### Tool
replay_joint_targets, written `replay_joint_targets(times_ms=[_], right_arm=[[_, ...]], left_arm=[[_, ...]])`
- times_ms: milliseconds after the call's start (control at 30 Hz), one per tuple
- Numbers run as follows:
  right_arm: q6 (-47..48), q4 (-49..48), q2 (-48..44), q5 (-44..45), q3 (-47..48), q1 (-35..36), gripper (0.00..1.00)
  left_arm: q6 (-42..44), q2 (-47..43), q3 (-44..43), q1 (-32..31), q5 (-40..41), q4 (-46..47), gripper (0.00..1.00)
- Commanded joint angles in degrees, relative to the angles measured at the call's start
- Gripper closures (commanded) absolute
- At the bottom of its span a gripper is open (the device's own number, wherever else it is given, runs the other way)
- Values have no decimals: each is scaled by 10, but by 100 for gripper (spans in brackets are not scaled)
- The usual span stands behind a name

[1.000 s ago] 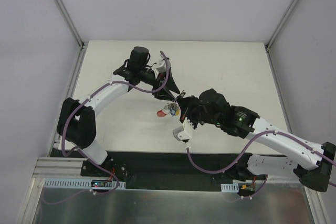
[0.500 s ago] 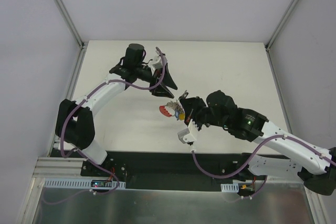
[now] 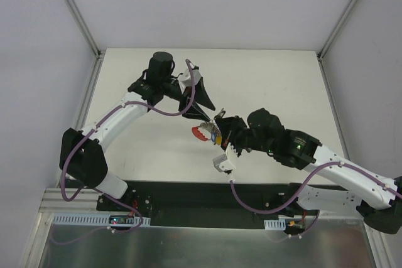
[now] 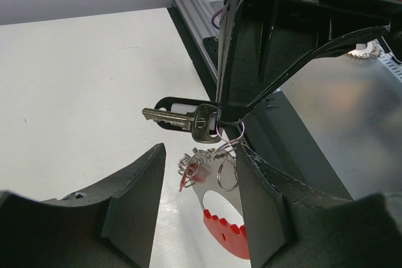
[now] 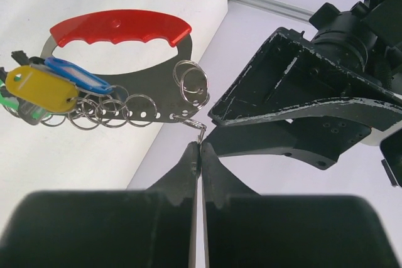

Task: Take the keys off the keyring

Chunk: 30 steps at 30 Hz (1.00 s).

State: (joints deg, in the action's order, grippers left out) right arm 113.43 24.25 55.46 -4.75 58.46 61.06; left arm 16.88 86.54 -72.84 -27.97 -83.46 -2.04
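Right gripper (image 5: pixel 200 150): fingers pressed together, nipping the thin keyring (image 5: pixel 197 127) at the edge of a metal plate (image 5: pixel 157 101) with a red grip. The bunch is held above the table (image 3: pixel 276 80). The keys (image 5: pixel 43 92), with yellow, blue and green heads, hang at the plate's other end. Left gripper (image 4: pixel 201 155): jaws spread, gripping nothing, just beside the bunch. One silvery key (image 4: pixel 173 116) juts out by the right fingertips.

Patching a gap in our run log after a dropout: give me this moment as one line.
right gripper: shut on keyring | left gripper: open, facing silver key | keys: on rings
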Motion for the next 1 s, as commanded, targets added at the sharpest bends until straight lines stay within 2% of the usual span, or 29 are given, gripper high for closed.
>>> replay_joint_targets(times_ms=[0, 600, 967], right_arm=[[56, -16, -9, -11, 10, 6, 99], [50, -17, -26, -25, 9, 6, 99], [46, -18, -32, -32, 9, 9, 99]], left_arm=[[-4, -16, -11, -11, -208, 12, 52], [-11, -23, 24, -15, -208, 13, 55], [-23, -31, 14, -34, -208, 13, 60]])
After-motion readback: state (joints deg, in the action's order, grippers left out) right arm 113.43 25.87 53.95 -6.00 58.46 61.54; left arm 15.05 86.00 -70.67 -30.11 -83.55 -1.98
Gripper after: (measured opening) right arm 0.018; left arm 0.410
